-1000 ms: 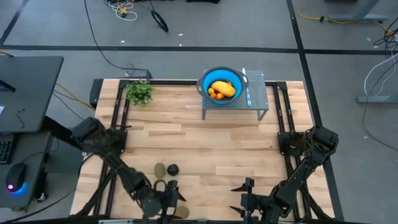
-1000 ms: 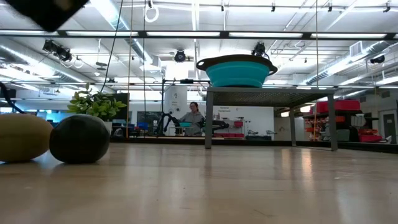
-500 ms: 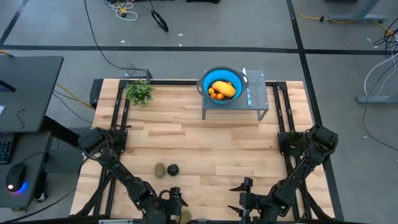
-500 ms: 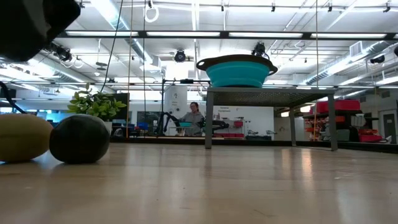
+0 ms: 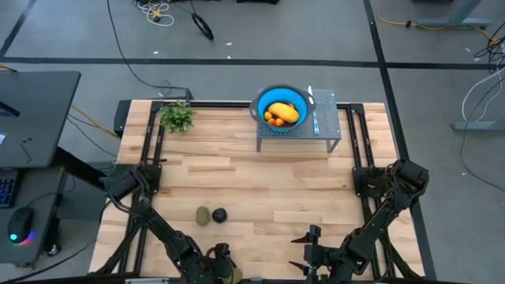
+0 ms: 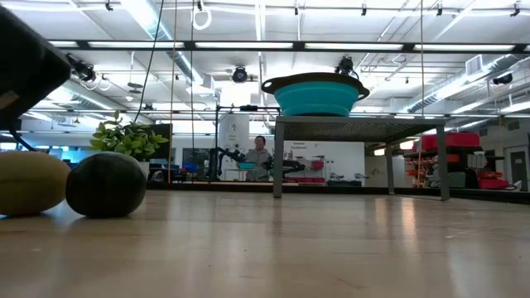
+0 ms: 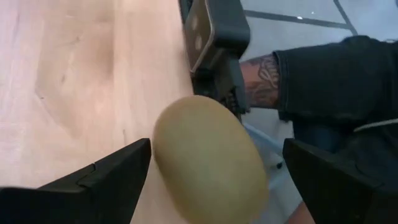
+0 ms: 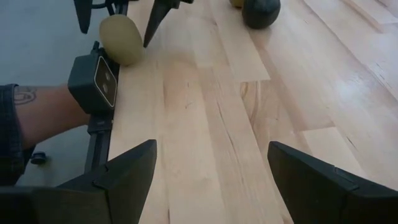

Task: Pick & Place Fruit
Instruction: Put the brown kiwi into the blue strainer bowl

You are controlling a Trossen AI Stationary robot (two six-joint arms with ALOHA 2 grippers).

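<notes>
One olive-green oval [image 7: 208, 155] lies at the table's near edge, and my left gripper [image 7: 217, 143] is open with a finger on either side of it, apart from it. In the high view that gripper [image 5: 217, 259] is at the near edge, left of centre. A second olive oval [image 5: 203, 215] and the blackish round fruit [image 5: 219, 214] rest side by side on the wood. The yellow-orange piece [image 5: 284, 113] and the tiny orange-red ones [image 5: 271, 120] lie in the blue bowl [image 5: 296, 96]. My right gripper [image 5: 309, 252] waits open near the near edge.
The bowl sits on a grey stand [image 5: 323, 126] at the far edge, with a pale strip [image 5: 313, 118] beside it. A leafy plant sprig [image 5: 177, 117] stands far left. A black camera mount [image 7: 214, 31] and a person's tattooed forearm [image 7: 261, 87] are just beyond the near edge.
My left gripper has moved toward the table's near edge and down, closing in on the olive oval lying there. The fruit has not moved.
</notes>
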